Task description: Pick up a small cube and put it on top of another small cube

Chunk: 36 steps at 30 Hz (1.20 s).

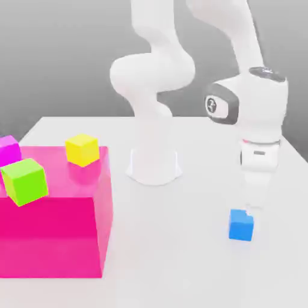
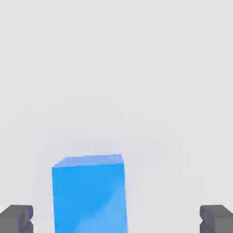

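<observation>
The small blue cube (image 1: pixel 242 225) rests on the white table (image 1: pixel 180 258) toward the exterior view's right. My gripper (image 1: pixel 255 203) hangs just above and slightly behind it, pointing down. In the hand view the blue cube (image 2: pixel 88 193) sits between my two dark fingertips (image 2: pixel 16 218), nearer one of them than the other, and touches neither. The gripper (image 2: pixel 116 220) is open wide and holds nothing. A yellow cube (image 1: pixel 82 149) and a lime-green cube (image 1: pixel 24 181) sit on top of a large pink block (image 1: pixel 54 234) at the exterior view's left.
A small magenta cube (image 1: pixel 8 148) stands at the far left on the pink block. The arm's white base (image 1: pixel 154 165) is at the table's middle back. Open tabletop lies between the pink block and the blue cube.
</observation>
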Each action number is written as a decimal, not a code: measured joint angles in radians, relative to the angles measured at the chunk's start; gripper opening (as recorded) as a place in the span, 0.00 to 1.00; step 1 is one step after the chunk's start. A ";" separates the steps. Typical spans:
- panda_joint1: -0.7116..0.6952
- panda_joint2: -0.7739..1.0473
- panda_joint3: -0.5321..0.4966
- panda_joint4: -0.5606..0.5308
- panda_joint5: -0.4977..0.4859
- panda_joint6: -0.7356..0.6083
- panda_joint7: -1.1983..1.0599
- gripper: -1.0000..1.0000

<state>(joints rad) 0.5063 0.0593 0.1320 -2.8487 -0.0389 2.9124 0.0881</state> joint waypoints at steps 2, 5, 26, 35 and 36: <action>0.024 0.073 -0.031 0.010 -0.042 0.059 0.027 0.50; 0.076 0.182 -0.091 0.028 -0.076 0.149 0.052 0.50; -0.121 -0.182 -0.206 0.105 -0.010 -0.276 -0.025 0.00; -0.427 -0.357 -0.438 0.285 -0.103 -0.613 -0.007 0.00; -0.461 -0.376 -0.461 0.302 -0.112 -0.647 -0.005 0.00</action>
<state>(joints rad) 0.0457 -0.3166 -0.3292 -2.5465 -0.1509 2.2654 0.0833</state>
